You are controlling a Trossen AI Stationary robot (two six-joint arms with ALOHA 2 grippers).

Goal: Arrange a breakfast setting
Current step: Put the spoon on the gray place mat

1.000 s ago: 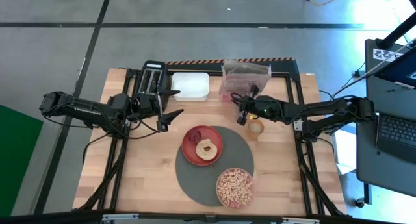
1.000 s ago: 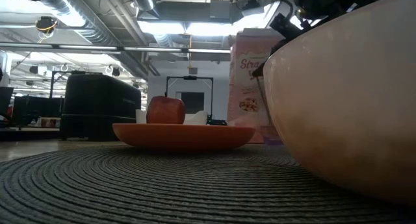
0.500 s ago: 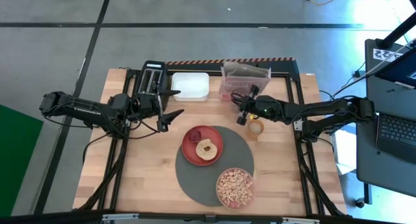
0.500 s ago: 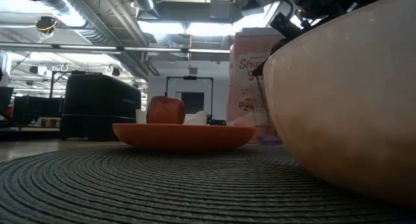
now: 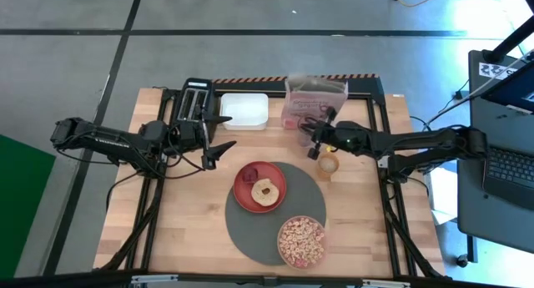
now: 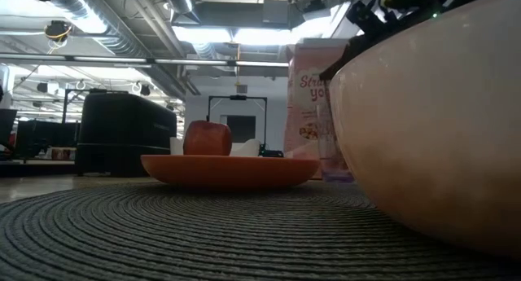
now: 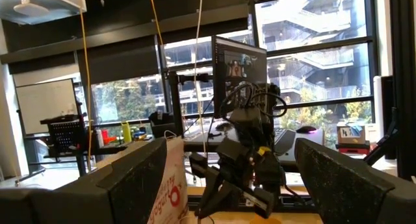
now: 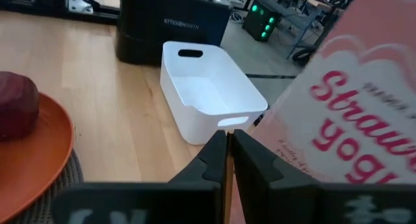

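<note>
The right gripper (image 5: 315, 146) hangs above the back right part of the table (image 5: 179, 213), its two fingers (image 8: 224, 160) pressed shut; a thin gold spoon appears to be pinched between them, though it is too thin to see clearly. Just behind it stands the cereal box (image 5: 313, 104), close to the table's back edge, so there is little room that way. Just in front of it and slightly to its outer side sits a small glass (image 5: 329, 164). Forward of the gripper lies the round grey mat (image 5: 254, 229), carrying the red plate (image 5: 259, 186) with the round toast (image 5: 265, 190) and a dark-red fruit piece (image 5: 245, 175), and the bowl (image 5: 301, 241) of cereal near the front edge. Toward the table's middle from the gripper is the white tub (image 5: 244, 110), with bare wood between it and the plate.

The left gripper (image 5: 219, 131) waits beside the black toaster (image 5: 195, 104), its fingers spread wide and holding nothing; open wood lies in front of it.

The right wrist view shows the tub's handle slots, the plate's rim (image 8: 26, 165) and the box's pink lettering (image 8: 354, 113) close by. The low view shows the bowl's wall (image 6: 431, 126) filling its right side, hiding most of the right arm, and the fruit (image 6: 207, 138) sitting upright on the plate. The left wrist view shows the right arm (image 7: 244, 165) across the table.
</note>
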